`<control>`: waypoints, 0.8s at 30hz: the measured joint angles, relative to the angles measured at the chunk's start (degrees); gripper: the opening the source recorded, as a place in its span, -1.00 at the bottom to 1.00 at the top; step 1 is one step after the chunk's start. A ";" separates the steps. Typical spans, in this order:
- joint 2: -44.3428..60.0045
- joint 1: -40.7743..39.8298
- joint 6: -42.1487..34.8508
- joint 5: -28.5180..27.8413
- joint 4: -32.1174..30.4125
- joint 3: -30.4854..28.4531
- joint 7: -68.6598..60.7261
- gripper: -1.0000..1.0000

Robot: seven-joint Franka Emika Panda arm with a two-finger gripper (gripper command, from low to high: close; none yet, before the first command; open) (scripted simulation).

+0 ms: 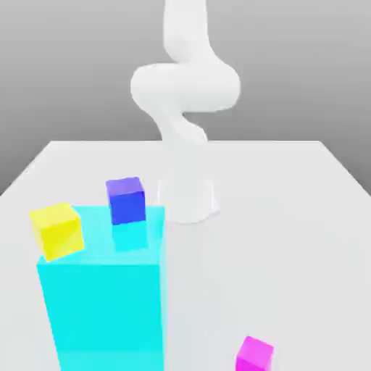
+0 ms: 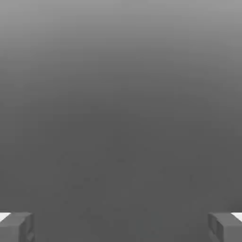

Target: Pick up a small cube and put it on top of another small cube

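Note:
A small blue cube point(image 1: 126, 200) stands on the back part of a tall cyan block's point(image 1: 105, 304) top. A small yellow cube point(image 1: 56, 230) sits slightly tilted at that top's corner on the exterior view's left. A small magenta cube point(image 1: 254, 354) lies on the white table near the front, on the exterior view's right. In the hand view my gripper point(image 2: 121, 227) is open, its grey fingertips point(image 2: 16, 227) far apart with nothing between them, facing a plain grey background.
The white arm point(image 1: 185, 80) rises from its base point(image 1: 187, 197) at the middle of the white table point(image 1: 290, 217), just behind the cyan block. The table's edges run along both sides.

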 joint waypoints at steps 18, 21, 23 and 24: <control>37.49 -14.54 19.33 0.66 -7.19 -11.56 17.11 0.00; 42.72 -18.68 22.88 -1.30 -10.32 -13.50 21.52 0.00; 45.51 -21.00 25.40 -2.30 -13.83 -15.41 24.14 0.00; 46.84 -21.93 26.67 -2.71 -15.68 -16.34 25.32 0.00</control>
